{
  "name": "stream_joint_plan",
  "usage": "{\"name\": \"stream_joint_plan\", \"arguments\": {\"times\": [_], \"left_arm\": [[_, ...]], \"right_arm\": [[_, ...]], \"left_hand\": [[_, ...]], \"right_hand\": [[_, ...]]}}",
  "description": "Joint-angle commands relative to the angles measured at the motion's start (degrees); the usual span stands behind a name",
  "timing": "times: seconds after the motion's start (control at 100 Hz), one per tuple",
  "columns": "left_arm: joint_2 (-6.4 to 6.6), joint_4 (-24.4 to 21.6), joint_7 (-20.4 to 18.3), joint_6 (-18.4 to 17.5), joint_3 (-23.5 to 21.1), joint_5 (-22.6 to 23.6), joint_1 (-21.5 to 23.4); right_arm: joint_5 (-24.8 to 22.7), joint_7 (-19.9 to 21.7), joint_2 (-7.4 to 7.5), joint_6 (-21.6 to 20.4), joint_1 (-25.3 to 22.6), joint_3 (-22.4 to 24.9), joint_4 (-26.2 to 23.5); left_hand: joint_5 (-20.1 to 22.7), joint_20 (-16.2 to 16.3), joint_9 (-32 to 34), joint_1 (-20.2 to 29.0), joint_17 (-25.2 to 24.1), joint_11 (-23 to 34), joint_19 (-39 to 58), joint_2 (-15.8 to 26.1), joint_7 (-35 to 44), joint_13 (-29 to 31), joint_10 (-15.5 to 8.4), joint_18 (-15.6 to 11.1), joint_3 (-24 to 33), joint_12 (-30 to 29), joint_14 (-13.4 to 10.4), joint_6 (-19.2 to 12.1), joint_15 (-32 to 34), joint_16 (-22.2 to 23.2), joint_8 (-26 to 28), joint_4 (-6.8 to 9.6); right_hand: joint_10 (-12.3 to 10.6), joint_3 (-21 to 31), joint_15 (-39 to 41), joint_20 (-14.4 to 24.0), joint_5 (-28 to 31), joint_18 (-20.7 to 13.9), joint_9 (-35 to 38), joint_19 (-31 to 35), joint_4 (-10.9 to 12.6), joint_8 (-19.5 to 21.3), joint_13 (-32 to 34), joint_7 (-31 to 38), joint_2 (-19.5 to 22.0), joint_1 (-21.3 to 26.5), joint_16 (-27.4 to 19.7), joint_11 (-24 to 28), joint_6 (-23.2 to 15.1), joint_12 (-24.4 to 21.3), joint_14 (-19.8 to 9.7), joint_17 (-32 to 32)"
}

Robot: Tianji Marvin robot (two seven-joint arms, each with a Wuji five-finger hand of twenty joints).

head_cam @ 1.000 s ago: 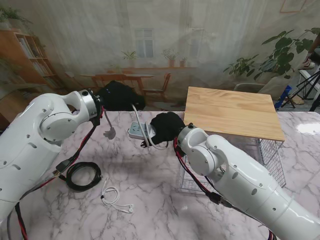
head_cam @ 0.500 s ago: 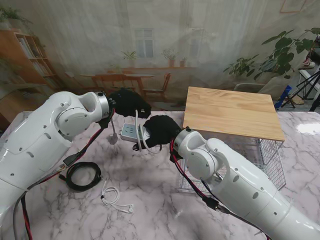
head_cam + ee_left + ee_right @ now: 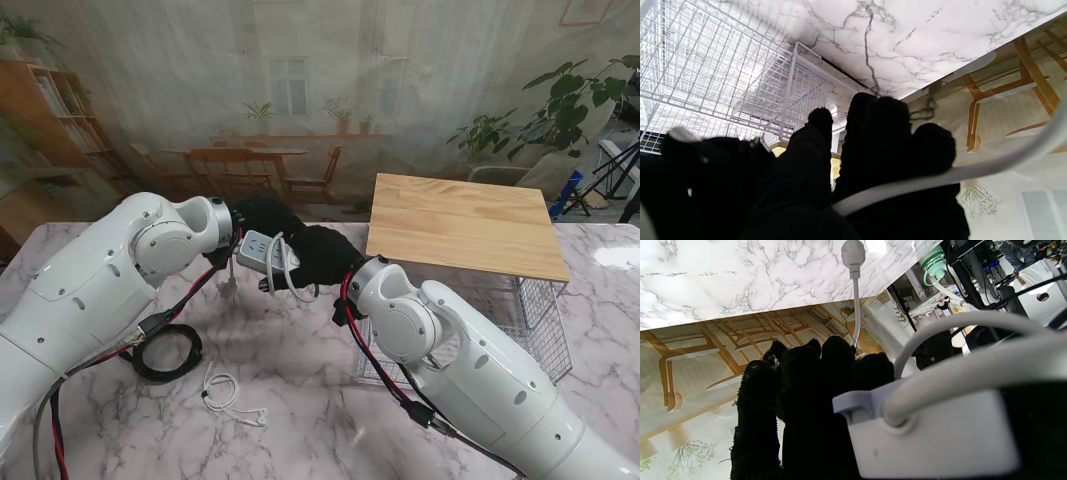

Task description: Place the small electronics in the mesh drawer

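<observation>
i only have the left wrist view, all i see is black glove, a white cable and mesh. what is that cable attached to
Observer: A white power strip, held up between the left hand and the right hand.
Operator: is the plug off the table
Observer: Yes. In the right wrist view the plug hangs on its cable above the marble table.
Operator: anything else left to load
Observer: Yes, a coiled black cable and a white cable lie on the table nearer to me.
</observation>
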Motion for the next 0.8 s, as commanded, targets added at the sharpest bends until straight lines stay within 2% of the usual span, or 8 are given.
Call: {"name": "stream_joint_plan", "arguments": {"times": [0.0, 0.33, 0.51, 0.79], "left_arm": [[-0.02, 0.65, -1.93, 0.24, 0.23, -0.33, -0.20], [0.23, 1.30, -2.44, -0.16, 0.58, -0.82, 0.53], [0.40, 1.42, -1.73, -1.94, 1.47, 0.88, 0.55], [0.96, 0.48, -1.44, -4.64, 0.49, 3.82, 1.95]], "right_arm": [[-0.68, -0.79, -0.27, 0.24, -0.55, 0.69, -1.04], [3.02, -4.05, -1.42, 2.43, -2.32, 2.20, -3.01], [4.38, -6.89, -2.26, 3.84, -3.04, 3.29, -3.21], [4.68, -10.86, -2.95, 5.06, -5.02, 6.53, -4.32]], "left_hand": [[0.65, 1.62, 1.16, 3.41, -1.27, 2.06, 4.11, 3.43, 0.63, 0.19, 1.33, 0.74, 0.16, 1.25, 0.50, -6.62, 3.22, 0.70, -0.24, -0.02], [0.68, 1.86, 0.68, 3.46, -2.51, 2.09, 4.90, 3.27, -0.44, -0.69, 0.68, 2.39, 0.23, 1.87, 1.81, -6.40, 3.77, 1.16, -2.78, 0.12], [0.43, 1.73, 0.60, 3.36, -3.07, 1.99, 4.63, 3.31, -0.72, -1.23, 0.16, 2.84, 0.27, 2.14, 2.12, -6.28, 3.56, 1.21, -3.53, 0.17], [0.49, 1.76, 0.86, 3.69, -2.74, 2.36, 4.93, 3.48, 0.49, -0.99, 0.04, 2.99, 0.39, 2.87, 1.92, -6.15, 4.33, 1.67, -2.81, 0.21]], "right_hand": [[-6.75, 16.82, 3.57, -0.02, 8.78, 0.67, 1.66, 1.07, 1.13, 0.54, 0.30, 5.91, 16.00, 12.72, 1.82, 4.73, -5.97, 1.19, -1.11, -0.08], [-6.72, 16.32, 3.59, -0.09, 8.53, 0.77, 1.20, 0.93, 0.90, 0.53, 0.16, 5.86, 16.40, 13.17, 1.86, 4.95, -5.58, 1.23, -1.04, -0.25], [-6.66, 15.92, 3.56, -0.07, 8.19, 0.69, 0.75, 0.92, 0.72, 0.59, -0.10, 5.86, 16.68, 13.47, 1.90, 5.29, -5.18, 1.28, -1.18, -0.52], [-6.48, 15.31, 3.62, -0.08, 7.66, 0.62, 0.19, 0.76, 0.55, 0.69, -0.33, 5.89, 17.10, 13.87, 1.99, 5.71, -4.85, 1.24, -1.24, -0.83]]}}
